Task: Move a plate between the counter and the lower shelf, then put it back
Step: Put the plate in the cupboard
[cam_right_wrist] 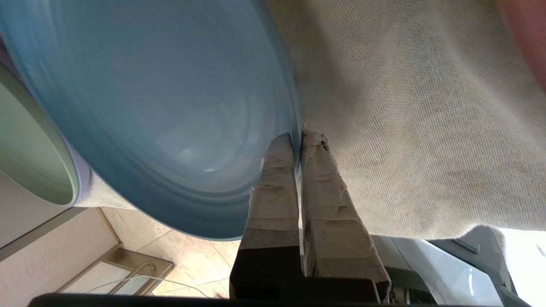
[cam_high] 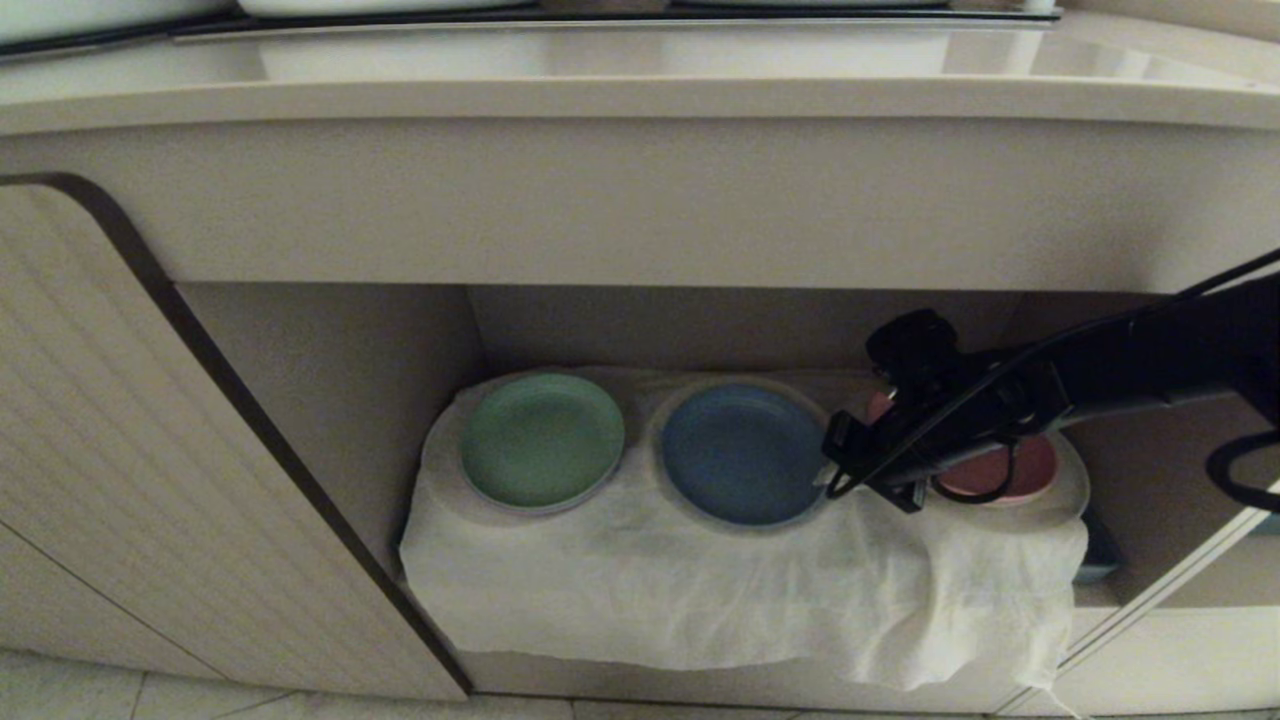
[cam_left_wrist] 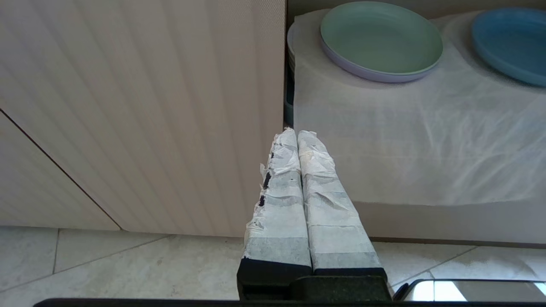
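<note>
In the lower shelf [cam_high: 340, 380], the right pincer [cam_high: 830, 480] pinches the rim of the blue plate [cam_high: 740, 455] at its 3 o'clock edge. The plate lies on the white cloth [cam_high: 700, 590] between a green plate [cam_high: 542, 438] and a pink plate [cam_high: 1010, 470], below the tabletop [cam_high: 640, 100]. The left pincer [cam_left_wrist: 297, 133] hangs outside, pressed together.

**Surface and material notes**

Plate [cam_high: 742, 455]: smooth, satin blue, faint concentric rings in the right wrist view. Green plate [cam_high: 542, 438]: same smooth matt-satin finish. White cloth [cam_high: 700, 590]: thin woven fabric, rumpled, visible weave. Counter [cam_high: 640, 100]: smooth, slightly glossy beige. Cabinet door [cam_high: 130, 460]: finely ribbed, matt. Gripper fingers [cam_left_wrist: 298, 200]: wrapped in creased, frayed white tape. Floor [cam_left_wrist: 106, 268]: polished tile.
</note>
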You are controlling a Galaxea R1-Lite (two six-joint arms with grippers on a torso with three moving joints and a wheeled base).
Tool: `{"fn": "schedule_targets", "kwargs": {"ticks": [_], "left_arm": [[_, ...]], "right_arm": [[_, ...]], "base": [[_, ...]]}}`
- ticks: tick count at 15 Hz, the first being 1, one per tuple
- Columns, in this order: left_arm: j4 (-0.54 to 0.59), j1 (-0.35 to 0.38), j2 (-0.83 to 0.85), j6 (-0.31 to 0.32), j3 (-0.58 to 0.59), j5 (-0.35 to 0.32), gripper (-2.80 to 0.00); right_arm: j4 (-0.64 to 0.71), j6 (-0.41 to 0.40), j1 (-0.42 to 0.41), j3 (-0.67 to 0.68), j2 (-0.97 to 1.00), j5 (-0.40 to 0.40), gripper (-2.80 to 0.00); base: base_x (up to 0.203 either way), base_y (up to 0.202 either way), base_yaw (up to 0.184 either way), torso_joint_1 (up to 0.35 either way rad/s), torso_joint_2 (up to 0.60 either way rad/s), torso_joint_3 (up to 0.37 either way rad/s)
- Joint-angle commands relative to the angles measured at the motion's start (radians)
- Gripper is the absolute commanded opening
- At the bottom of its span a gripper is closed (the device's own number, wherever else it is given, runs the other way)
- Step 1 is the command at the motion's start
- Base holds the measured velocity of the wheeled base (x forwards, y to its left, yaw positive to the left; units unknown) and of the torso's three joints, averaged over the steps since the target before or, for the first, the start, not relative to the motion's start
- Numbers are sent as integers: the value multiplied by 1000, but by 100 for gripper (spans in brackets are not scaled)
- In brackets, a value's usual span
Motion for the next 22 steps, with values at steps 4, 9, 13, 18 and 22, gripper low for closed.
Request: {"fn": "schedule_targets", "kwargs": {"ticks": [4,9,13,18,22], "left_arm": [[0,0,0,0,0,0,-280],[0,0,0,0,0,0,-280],[0,0,0,0,0,0,-280],[0,0,0,0,0,0,-280],[0,0,0,-1,0,0,-280]], "right_arm": [[2,5,2,-3,4,2,-280],[2,3,1,-3,5,2,-280],[-3,3,1,-3,8,-6,0],[4,0,2,0,4,-21,0],[49,-11,1,8,-24,-21,0]], "base": [[0,0,0,0,0,0],[0,0,0,0,0,0],[0,0,0,0,0,0],[0,0,0,0,0,0],[0,0,0,0,0,0]]}}
